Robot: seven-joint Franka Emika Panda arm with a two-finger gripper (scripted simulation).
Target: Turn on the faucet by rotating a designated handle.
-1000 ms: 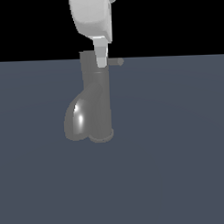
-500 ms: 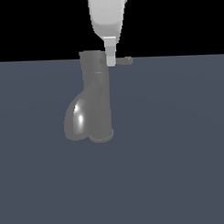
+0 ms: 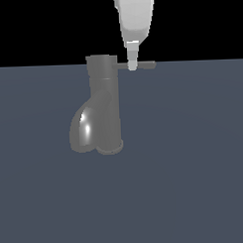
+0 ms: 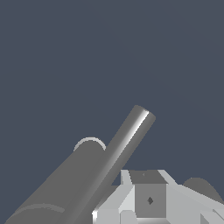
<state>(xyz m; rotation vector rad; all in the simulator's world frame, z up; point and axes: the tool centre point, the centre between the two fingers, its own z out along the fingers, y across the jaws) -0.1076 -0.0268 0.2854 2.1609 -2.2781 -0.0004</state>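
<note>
My hand (image 3: 133, 65) hangs over the handle (image 3: 144, 65), fingertip across the rod beside the faucet (image 3: 104, 102) standing on the bench (image 3: 194, 165); I cannot tell how far it's open

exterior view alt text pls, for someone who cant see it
A white gripper reaches down onto the thin handle jutting toward the exterior view's right from the cap of a dark grey faucet, which stands upright on a flat grey surface.
</note>
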